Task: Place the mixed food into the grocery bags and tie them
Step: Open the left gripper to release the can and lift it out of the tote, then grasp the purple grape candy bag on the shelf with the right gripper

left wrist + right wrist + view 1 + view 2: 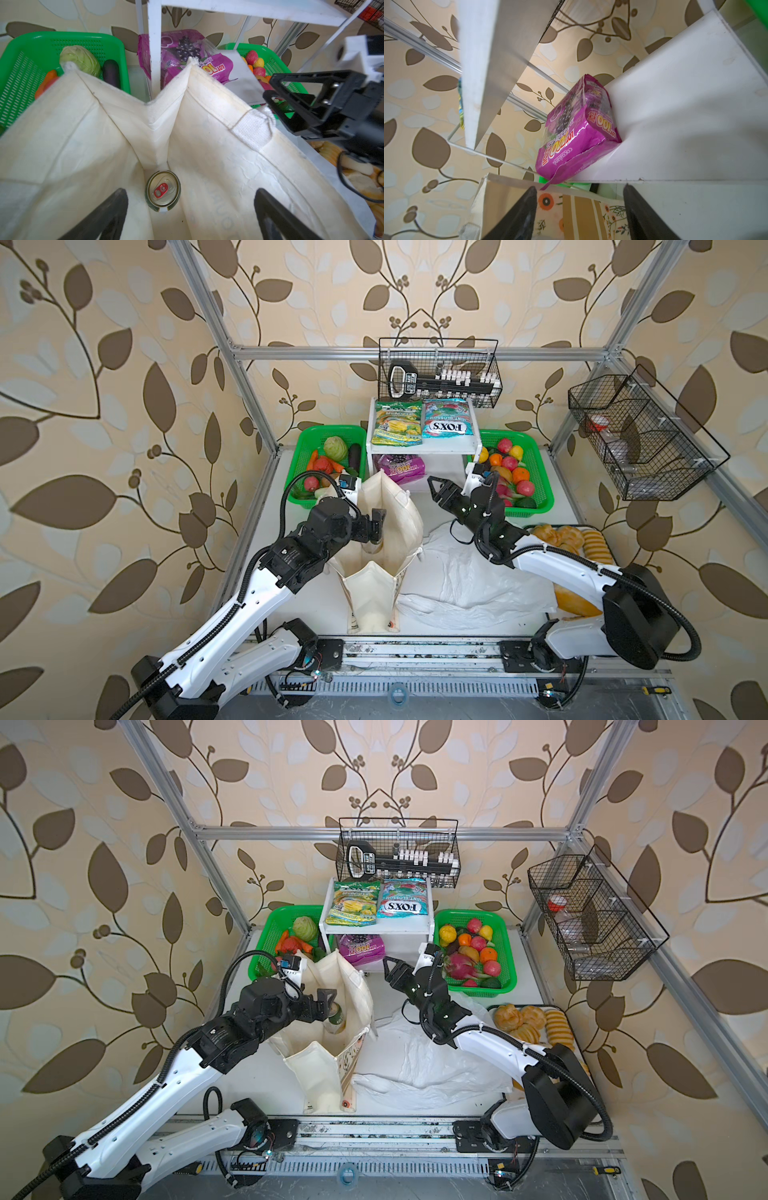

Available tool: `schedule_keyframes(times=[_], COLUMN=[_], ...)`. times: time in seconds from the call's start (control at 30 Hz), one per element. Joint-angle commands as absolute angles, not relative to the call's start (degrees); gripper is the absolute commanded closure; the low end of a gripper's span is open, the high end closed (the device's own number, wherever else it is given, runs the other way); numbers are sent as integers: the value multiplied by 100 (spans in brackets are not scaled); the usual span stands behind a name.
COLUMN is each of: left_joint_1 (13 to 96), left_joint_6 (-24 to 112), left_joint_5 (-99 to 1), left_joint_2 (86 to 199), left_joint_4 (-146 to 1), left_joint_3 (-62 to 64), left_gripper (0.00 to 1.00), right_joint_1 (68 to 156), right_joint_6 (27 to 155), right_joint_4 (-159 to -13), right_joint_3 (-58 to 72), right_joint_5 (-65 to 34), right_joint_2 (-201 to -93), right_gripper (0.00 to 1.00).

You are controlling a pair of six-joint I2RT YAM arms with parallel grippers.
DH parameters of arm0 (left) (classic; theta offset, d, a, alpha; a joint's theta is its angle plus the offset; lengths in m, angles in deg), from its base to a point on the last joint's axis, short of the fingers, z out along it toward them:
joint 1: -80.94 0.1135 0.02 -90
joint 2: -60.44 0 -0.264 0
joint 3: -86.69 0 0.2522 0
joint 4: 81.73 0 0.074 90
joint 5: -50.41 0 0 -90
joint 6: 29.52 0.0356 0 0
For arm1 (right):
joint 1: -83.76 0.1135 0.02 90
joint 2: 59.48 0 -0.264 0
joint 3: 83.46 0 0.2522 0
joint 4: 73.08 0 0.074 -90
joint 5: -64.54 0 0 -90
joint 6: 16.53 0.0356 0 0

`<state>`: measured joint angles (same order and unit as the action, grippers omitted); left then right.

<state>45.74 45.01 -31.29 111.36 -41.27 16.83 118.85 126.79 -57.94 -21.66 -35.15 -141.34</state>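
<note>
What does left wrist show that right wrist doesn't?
Left wrist only: the green-gold drink can, top up, inside the cream tote; the cabbage; and the right tool, open and empty. Right wrist only: the tote's printed outer side. Both: the tote and the purple snack packet lying on the lower level of the white shelf.
</note>
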Motion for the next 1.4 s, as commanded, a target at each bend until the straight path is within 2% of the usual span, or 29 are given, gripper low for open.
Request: schedule_keyframes(times=[0.0,0.53,0.7,0.83,0.97,1.07,1.2,1.37], left_joint_1=[4581,4587,4586,4587,4580,4587,4587,4582], left_joint_6=[4522,4746,4746,4733,4716,4698,4660,4620], left_joint_5=[-3350,-3195,-3178,-3165,-3125,-3124,-3119,-3127], left_joint_2=[10928,10684,10635,10605,10569,10550,10531,10519], left_joint_4=[-3839,-3407,-3386,-3357,-3376,-3369,-3371,-3387], left_joint_3=[1360,995,1029,1022,1060,1066,1086,1125], left_gripper=[3,1,1,1,1,1,1,1], right_joint_1=[11845,11768,11825,11892,11973,12006,12031,12038], right_joint_6=[12568,13224,13372,13367,13431,13489,13560,13520], right_joint_4=[-4995,-4990,-4964,-5340,-5476,-5691,-5727,-5917], right_joint_3=[-1907,-866,-732,-661,-838,-1027,-1428,-2028], right_joint_5=[-3829,-3760,-3780,-4014,-4375,-4748,-5206,-5574], right_joint_2=[-14551,-15931,-16224,-16229,-16007,-15728,-15255,-14523], right_gripper=[33,31,33,46,73,87,94,97])
